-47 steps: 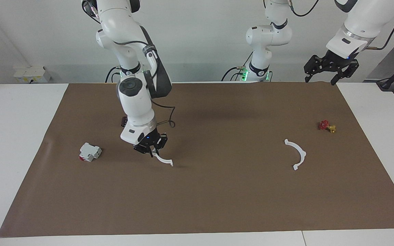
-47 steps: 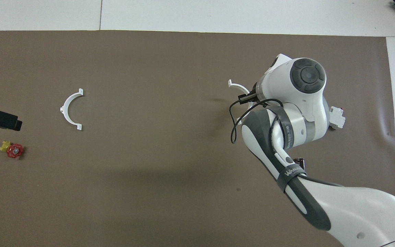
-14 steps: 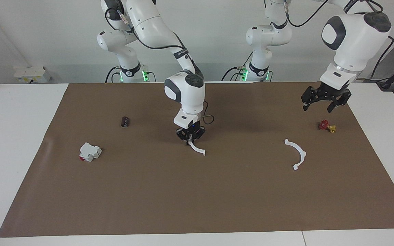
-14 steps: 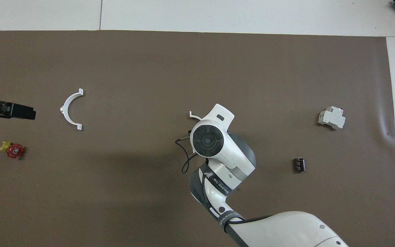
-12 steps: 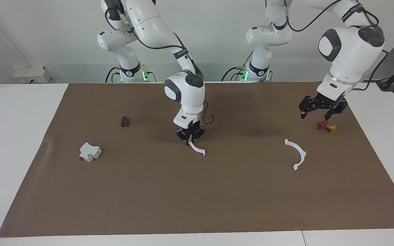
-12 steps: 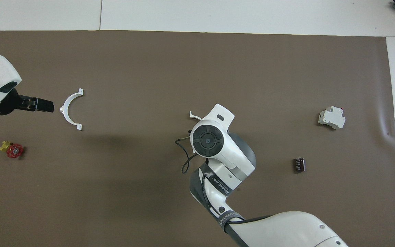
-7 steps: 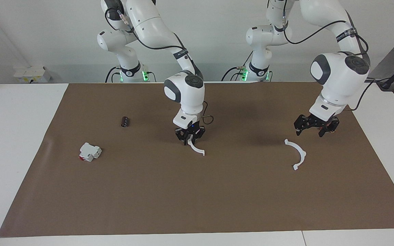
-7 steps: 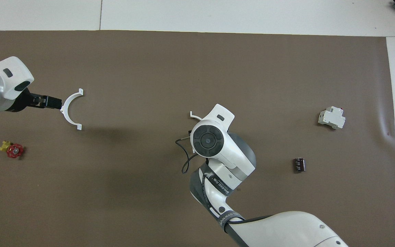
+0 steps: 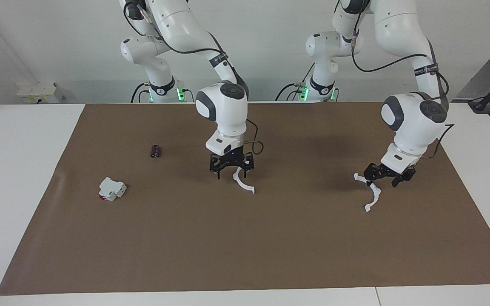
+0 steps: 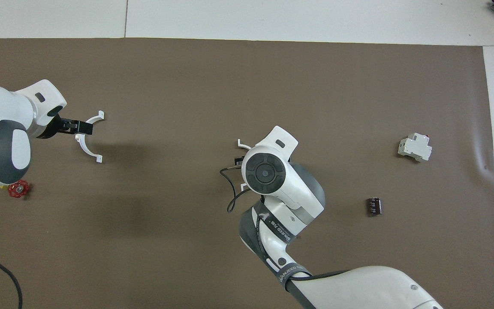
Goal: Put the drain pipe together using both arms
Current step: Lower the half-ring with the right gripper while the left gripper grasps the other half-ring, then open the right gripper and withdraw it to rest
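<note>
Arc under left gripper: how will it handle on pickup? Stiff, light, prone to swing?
Likely light and fairly stiff: the arc is thin plastic, keeping its curve flat on the mat. The left gripper sits over it off-centre, so it may pivot once lifted. Thin and smooth, it might skid if nudged.

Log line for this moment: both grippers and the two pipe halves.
right gripper: open, over mid-mat arc | left gripper: open, low over second arc | arcs: apart, not joined
</note>
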